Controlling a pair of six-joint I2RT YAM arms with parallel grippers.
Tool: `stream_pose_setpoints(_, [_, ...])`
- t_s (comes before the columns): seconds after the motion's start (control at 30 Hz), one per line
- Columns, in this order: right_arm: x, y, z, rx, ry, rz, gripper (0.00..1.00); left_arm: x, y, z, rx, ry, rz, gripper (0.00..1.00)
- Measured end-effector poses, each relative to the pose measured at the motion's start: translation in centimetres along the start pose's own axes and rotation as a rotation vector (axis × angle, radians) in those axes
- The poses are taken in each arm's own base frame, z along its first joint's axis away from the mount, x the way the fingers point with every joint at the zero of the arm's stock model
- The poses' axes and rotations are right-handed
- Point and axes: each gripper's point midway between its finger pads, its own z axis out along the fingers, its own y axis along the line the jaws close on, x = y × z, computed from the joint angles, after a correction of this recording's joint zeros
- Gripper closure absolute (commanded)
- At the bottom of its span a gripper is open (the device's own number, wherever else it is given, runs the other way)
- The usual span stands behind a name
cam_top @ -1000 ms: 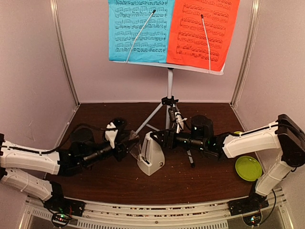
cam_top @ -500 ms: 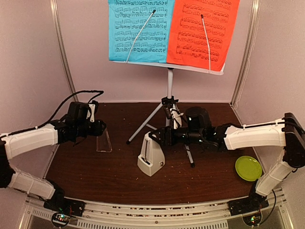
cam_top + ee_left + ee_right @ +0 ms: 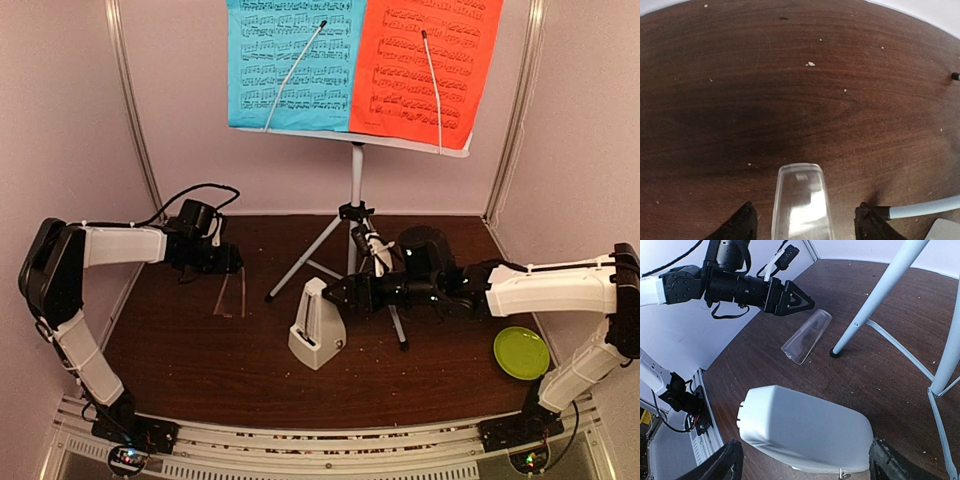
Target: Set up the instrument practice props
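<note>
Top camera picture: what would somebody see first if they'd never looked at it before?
The bright blue sheet and red-orange sheet, side by side on the white music stand at the back, jump out first. Below, mid-table, a small white metronome stands just in front of the fingers of the open right gripper, and a clear cover lies by the left gripper.

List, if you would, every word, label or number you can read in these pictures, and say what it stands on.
No text can be quoted from any view.
Blue sheet: printed music staves only; any words are too small to read.
Red-orange sheet: the same, nothing legible.
Metronome: plain white, no label showing.
Clear cover: a faint mark near its end, too blurred to read.
</note>
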Motion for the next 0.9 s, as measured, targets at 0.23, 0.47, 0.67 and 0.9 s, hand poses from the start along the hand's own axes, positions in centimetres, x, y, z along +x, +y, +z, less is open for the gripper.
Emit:
stream_pose_setpoints(0.23, [-0.1,0.4,-1.1,-0.007,-0.006,-0.005,0.05,0.0,0.1,0.9,0.020,0.002,-0.037,0.02])
stream_pose_setpoints(0.47, [-0.6,1.4,-3.1,-0.033,-0.046,-0.011,0.09,0.0,-0.3,-1.4,0.064,-0.072,-0.014,0.06])
stream_pose_setpoints(0.67, [4.5,-0.1,-3.0,0.003,0.038,0.010,0.22,3.4,-3.7,-4.8,0.165,-0.116,0.094,0.19])
stream_pose_setpoints(0.9, [10.3,-3.7,-0.8,0.112,0.169,0.030,0.48,9.3,-9.1,-5.3,0.331,-0.084,0.212,0.42])
